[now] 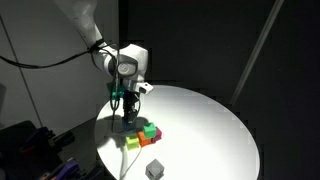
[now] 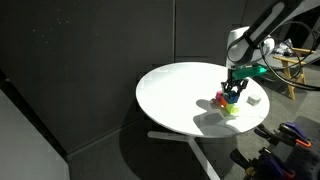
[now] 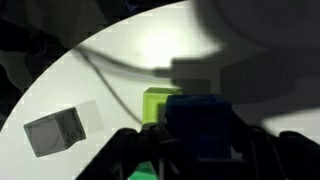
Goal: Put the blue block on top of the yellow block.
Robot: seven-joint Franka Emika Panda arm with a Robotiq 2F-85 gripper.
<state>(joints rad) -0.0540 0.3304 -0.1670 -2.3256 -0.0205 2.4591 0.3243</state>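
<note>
In the wrist view my gripper (image 3: 197, 150) is shut on the blue block (image 3: 200, 122), a dark blue cube held between the two black fingers. The yellow block (image 3: 155, 104) shows just behind and to the left of it, partly hidden by the blue block. In both exterior views the gripper (image 1: 127, 112) (image 2: 233, 92) hangs low over the cluster of cubes near the table's edge. The yellow block (image 1: 131, 142) lies at the cluster's near side. How much gap there is between the two blocks I cannot tell.
A green cube (image 1: 150, 130) rests on an orange-red cube (image 1: 145, 140) beside the yellow block. A grey cube (image 3: 55, 132) (image 1: 154, 169) lies apart, near the rim of the round white table (image 1: 205, 120) (image 2: 180, 90). Dark surroundings ring the table.
</note>
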